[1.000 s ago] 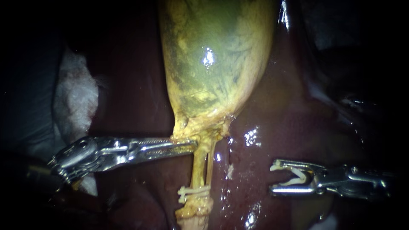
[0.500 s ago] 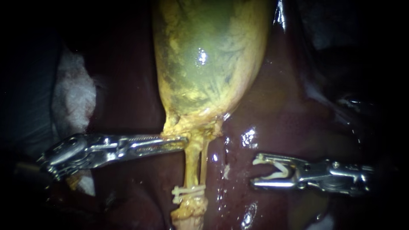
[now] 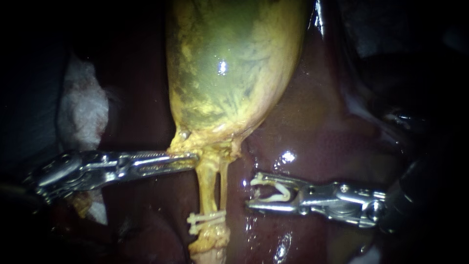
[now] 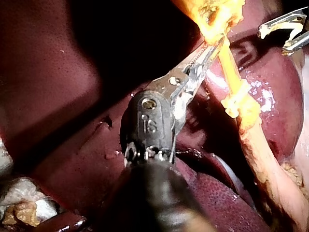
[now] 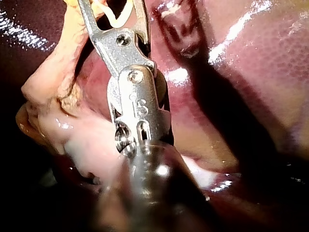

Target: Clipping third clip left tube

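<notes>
The gallbladder [image 3: 229, 73] lies on the liver [image 3: 317, 137], and its narrow neck is gripped from the left by the left instrument [image 3: 193, 157], whose end effector is clamped on the yellow tissue just above the point where the tubes leave it. This hold appears meant to draw the left tube [image 3: 207, 186] straight and taut, so that a bare stretch is offered between the neck and the two clips [image 3: 206, 220] already set across it lower down. The right instrument [image 3: 251, 190] is held just right of the tubes, level with that bare stretch. Its end effector is spread wide, with a white clip [image 3: 276, 195] carried between its two halves, mouth towards the tubes. The thinner right tube [image 3: 223, 181] stands between it and the left tube, so the third clip is not yet on.
</notes>
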Controlling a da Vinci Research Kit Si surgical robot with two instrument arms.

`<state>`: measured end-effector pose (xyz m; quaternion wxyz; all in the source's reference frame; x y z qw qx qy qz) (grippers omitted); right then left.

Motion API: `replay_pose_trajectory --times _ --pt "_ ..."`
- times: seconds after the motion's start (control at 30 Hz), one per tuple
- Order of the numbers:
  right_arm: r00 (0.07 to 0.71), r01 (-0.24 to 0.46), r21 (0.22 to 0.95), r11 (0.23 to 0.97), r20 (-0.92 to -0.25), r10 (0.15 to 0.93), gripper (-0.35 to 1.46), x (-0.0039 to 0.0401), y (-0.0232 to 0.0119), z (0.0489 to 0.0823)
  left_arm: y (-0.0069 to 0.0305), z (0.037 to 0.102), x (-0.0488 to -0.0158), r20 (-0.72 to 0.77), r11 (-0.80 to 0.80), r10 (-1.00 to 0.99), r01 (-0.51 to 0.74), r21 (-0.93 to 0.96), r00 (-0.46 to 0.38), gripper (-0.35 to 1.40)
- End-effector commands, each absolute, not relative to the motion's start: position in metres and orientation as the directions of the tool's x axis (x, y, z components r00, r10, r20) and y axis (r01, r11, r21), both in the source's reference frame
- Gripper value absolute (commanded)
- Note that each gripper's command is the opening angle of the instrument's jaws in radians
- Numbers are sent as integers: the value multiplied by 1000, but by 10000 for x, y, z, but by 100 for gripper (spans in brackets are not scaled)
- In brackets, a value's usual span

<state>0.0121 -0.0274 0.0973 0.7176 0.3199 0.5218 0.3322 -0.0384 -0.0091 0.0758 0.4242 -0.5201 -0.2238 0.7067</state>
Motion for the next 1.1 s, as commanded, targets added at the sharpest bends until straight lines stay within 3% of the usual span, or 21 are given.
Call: replay_pose_trajectory --times 0.03,0.67,1.1 --pt "235 -142 808 572 -534 812 47 124 -275 974 -91 758 -383 -545 -540 832 -365 -758 -99 -35" --pt "220 -109 847 521 -490 843 46 194 -280 996 -93 749 -375 -542 -538 834 -361 -762 -100 -35" --pt "217 -116 858 500 -469 856 48 201 -283 1033 -94 746 -377 -546 -542 831 -361 -759 -101 -35"
